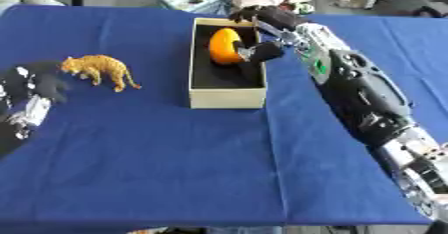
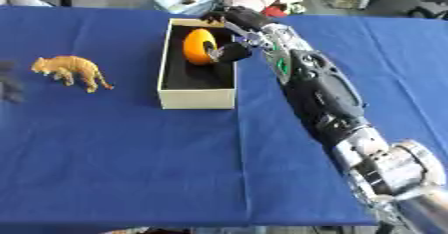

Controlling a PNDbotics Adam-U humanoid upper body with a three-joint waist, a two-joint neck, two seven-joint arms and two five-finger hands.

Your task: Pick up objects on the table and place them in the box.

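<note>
My right hand (image 1: 262,35) is open beside the orange (image 1: 224,45) in the box (image 1: 227,98). The tiger (image 1: 99,68) stands left of the box, just beside my left hand (image 1: 33,85), whose fingers I cannot tell.

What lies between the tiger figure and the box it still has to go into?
Nothing visible. Bare blue cloth separates the tiger figure from the box. Inside, an orange object lies at the far end; the near end is free.
</note>
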